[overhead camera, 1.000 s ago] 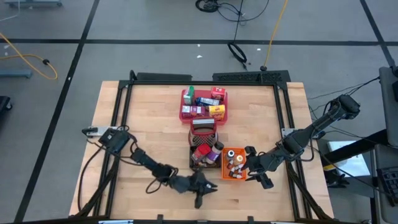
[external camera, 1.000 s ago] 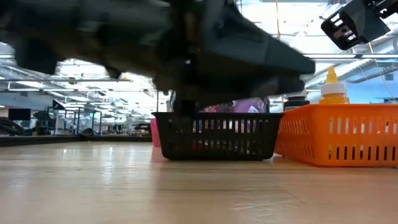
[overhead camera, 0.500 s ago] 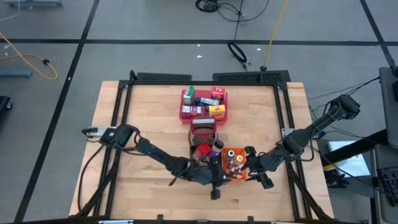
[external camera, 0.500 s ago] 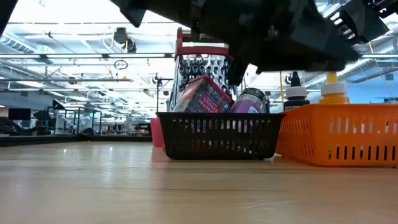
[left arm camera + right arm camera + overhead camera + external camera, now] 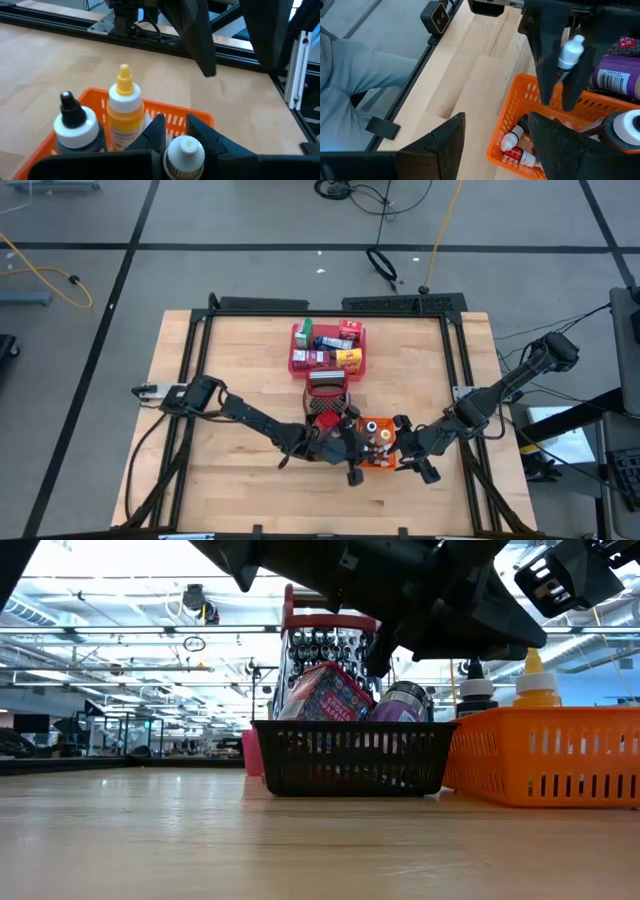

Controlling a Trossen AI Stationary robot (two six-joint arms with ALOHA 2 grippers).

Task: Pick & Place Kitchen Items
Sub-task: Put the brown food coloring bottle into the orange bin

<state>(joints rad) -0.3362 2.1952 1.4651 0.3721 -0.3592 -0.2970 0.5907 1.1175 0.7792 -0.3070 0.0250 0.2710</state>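
My left gripper hovers over the near-left part of the small orange bin, shut on a small white-capped bottle. In the bin stand a yellow-nozzled bottle and a black-nozzled bottle; others lie on its floor. My right gripper waits open just right of the bin, with nothing between its fingers. The black wire basket left of the bin holds a grater, a red pouch and a purple jar. The red tray at the far middle holds several boxes. My left gripper pinches the small bottle between its two fingers, just below the ribbed white cap. The fingers hide the bottle's body. They come slanting down from the table's left. The bottle hangs clear above the bin, cap end up.
The basket and the orange bin stand side by side near the table's middle. Bare wood lies to the left and along the near edge. A person's blue-grey trouser leg shows beyond the table's near frame rail.
My left gripper has risen from near the table's front edge and gone right and toward the far side, to a spot over the orange bin, rolling its wrist on the way. It has stayed shut on the bottle, which came along lifted clear.
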